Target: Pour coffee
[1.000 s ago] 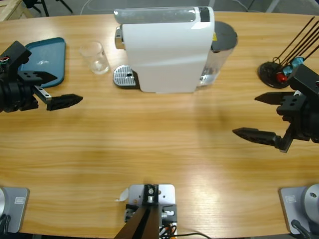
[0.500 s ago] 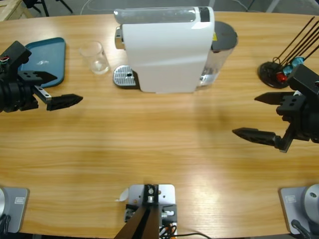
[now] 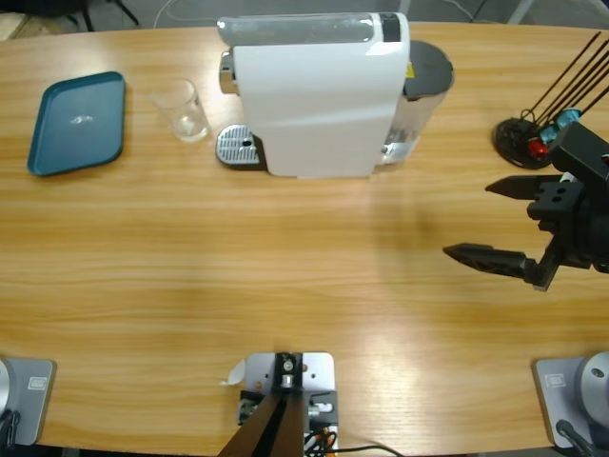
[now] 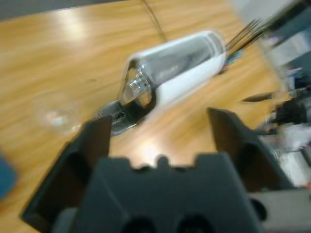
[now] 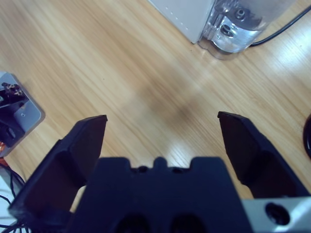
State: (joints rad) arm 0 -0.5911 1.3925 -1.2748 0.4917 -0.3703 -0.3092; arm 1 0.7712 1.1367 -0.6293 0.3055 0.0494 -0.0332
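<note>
Right gripper (image 3: pixel 495 221) nearest, jaws spread, empty, over bare table (image 3: pixel 285 286). Left gripper (image 4: pixel 158 131) spread wide, empty, raised above table. Farther back: glass (image 3: pixel 181 111) just beside coffee machine (image 3: pixel 319 93), near tray (image 3: pixel 78 122); coffee inside not discernible.

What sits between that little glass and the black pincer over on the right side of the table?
In the high view, the white coffee machine with its metal drip tray stands between the glass and the right pincer; beyond it lies bare wooden table.

No text can be read on anything.
</note>
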